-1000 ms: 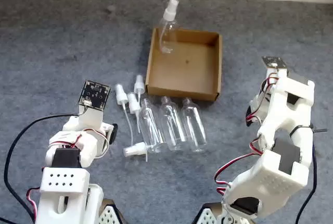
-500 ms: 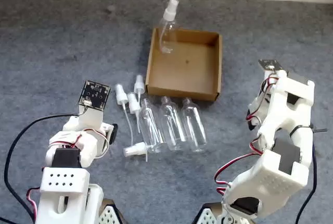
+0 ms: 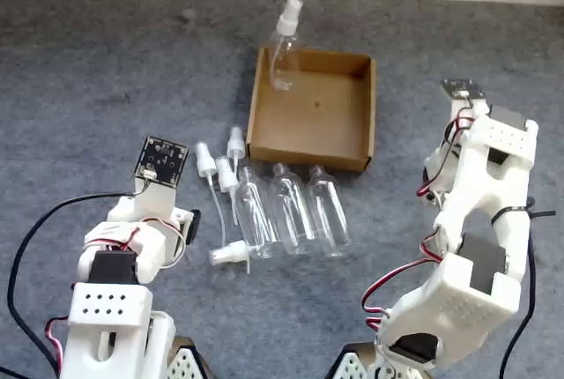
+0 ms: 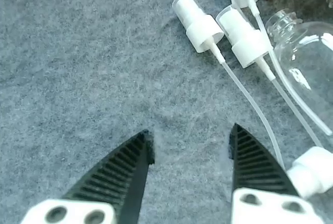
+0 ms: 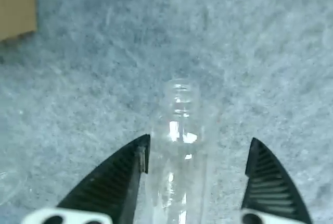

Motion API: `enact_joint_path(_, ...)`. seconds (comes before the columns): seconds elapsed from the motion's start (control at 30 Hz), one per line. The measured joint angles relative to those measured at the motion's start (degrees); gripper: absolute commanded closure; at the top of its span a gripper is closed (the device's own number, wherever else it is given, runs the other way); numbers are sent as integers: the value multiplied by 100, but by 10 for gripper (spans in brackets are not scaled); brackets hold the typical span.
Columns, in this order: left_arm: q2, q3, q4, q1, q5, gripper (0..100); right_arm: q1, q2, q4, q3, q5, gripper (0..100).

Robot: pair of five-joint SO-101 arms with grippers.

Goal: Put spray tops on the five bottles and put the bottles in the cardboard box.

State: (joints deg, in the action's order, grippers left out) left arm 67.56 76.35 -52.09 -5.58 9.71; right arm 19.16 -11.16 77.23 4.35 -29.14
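Two grippers, both spread wide, neither holding anything. The right gripper [image 5: 199, 141] hangs low over the grey carpet [image 5: 260, 36] with a lone uncapped bottle [image 5: 179, 151] lying flat between its jaws, neck pointing away from the wrist. The jaws stand on either side of the bottle and are not closed on it. A corner of the cardboard box [image 5: 15, 5] lies well ahead of the tips and off to one side. The left gripper [image 4: 190, 135] is over bare carpet. Three loose spray tops [image 4: 197, 23] lie ahead of its tips with their dip tubes trailing back toward it, and a fourth spray top [image 4: 312, 169] lies just beside one jaw. An open-necked end bottle [image 4: 304, 62] lies ahead on that same side. From above, three topless bottles [image 3: 291, 207] lie side by side between the two arms, just in front of the box wall, and a capped bottle [image 3: 284, 44] leans in the box's far corner. Since a second ago the right arm [image 3: 480, 211] has stretched a little farther out from its base, so its wrist end now sits nearer the level of the box's side. The left arm [image 3: 132, 247], the bottles, the tops and the box lie as they did.
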Motion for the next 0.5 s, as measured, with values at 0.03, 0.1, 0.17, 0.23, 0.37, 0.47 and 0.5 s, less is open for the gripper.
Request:
enact_joint_path(0.03, 0, 0, 0, 0, 0, 804, 0, 0, 0, 0, 0, 752)
enact_joint_path(0.1, 0, 0, 0, 0, 0, 804, 0, 0, 0, 35, 0, 752)
enact_joint_path(0.17, 0, 0, 0, 0, 0, 804, -9, 0, 0, 141, -9, 752)
enact_joint_path(0.23, 0, 0, 0, 0, 0, 804, -18, 0, 0, 264, -35, 752)
enact_joint_path(0.37, 0, 0, 0, 0, 0, 804, -70, 0, -70, 404, -167, 752)
enact_joint_path(0.47, 0, 0, 0, 0, 0, 804, -97, 0, -167, 466, -167, 758)
enact_joint_path(0.5, 0, 0, 0, 0, 0, 804, -105, 0, -167, 466, -167, 772)
